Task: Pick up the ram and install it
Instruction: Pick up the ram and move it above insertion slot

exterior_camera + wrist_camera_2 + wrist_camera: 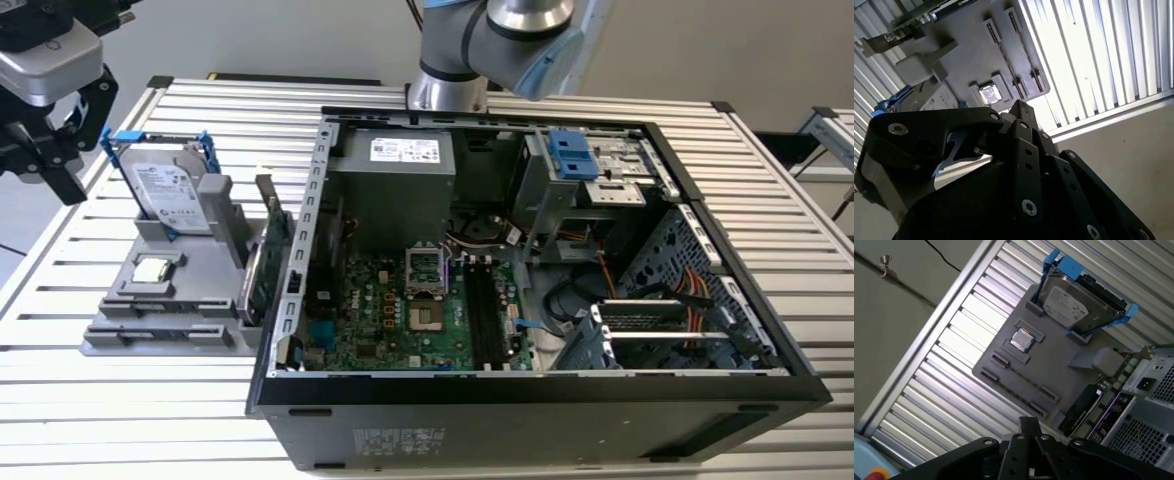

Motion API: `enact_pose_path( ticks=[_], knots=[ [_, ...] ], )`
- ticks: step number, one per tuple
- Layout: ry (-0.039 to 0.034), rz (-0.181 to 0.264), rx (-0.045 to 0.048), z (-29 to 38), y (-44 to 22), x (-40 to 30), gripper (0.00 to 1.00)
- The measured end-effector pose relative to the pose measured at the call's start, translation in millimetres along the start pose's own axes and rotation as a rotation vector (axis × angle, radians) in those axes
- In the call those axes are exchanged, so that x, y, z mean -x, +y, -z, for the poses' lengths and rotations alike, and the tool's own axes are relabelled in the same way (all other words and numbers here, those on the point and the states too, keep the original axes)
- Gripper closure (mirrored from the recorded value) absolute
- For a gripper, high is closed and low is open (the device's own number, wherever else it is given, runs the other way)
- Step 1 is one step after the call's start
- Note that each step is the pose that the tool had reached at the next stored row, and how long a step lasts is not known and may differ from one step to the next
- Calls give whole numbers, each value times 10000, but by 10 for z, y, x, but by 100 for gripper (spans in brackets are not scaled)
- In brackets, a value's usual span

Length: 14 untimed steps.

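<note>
Black gripper (56,160) hangs above the slatted metal bench (40,300), beyond the grey moulded fixture tray (114,340) on the exterior view's left. Fingers (1029,426) clenched tip to tip, nothing between them. Ram (1024,376): thin dark strip, apparently edge-up in the tray's long slot.

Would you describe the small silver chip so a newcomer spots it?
On the exterior view's left, beside the open black computer case, stands a grey tray. The silver chip lies flat on it near the upright blue-framed hard drive, its only small square piece.
</note>
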<state>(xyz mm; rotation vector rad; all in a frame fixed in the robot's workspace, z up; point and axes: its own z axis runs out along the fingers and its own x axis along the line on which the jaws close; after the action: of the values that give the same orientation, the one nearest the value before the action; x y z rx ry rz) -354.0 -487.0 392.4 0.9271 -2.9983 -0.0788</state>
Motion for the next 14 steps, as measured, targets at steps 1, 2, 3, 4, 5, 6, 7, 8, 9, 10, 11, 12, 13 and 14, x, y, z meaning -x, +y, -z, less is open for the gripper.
enact_pose_path(
  ticks=[1, 2, 3, 4, 5, 6, 7, 8, 9, 10, 11, 12, 13, 14],
  knots=[
    [1, 45, 1, 0, 1, 0, 100],
    [5, 88, 1, 0, 2, 1, 100],
    [6, 130, 2, 0, 2, 1, 100],
    [8, 171, 2, 0, 2, 1, 100],
    [10, 218, 3, -1, 2, 1, 100],
    [13, 267, 3, 0, 2, 1, 100],
    [15, 312, 4, 0, 2, 1, 100],
    [16, 353, 4, -1, 3, 2, 100],
    [19, 393, 5, -1, 4, 2, 100],
    [21, 434, 6, 0, 4, 3, 100],
    [24, 480, 6, 0, 5, 3, 100],
    [26, 534, 7, -1, 6, 4, 100],
    [29, 594, 8, -1, 7, 4, 100],
    [32, 650, 8, -1, 7, 5, 100]
  ],
)
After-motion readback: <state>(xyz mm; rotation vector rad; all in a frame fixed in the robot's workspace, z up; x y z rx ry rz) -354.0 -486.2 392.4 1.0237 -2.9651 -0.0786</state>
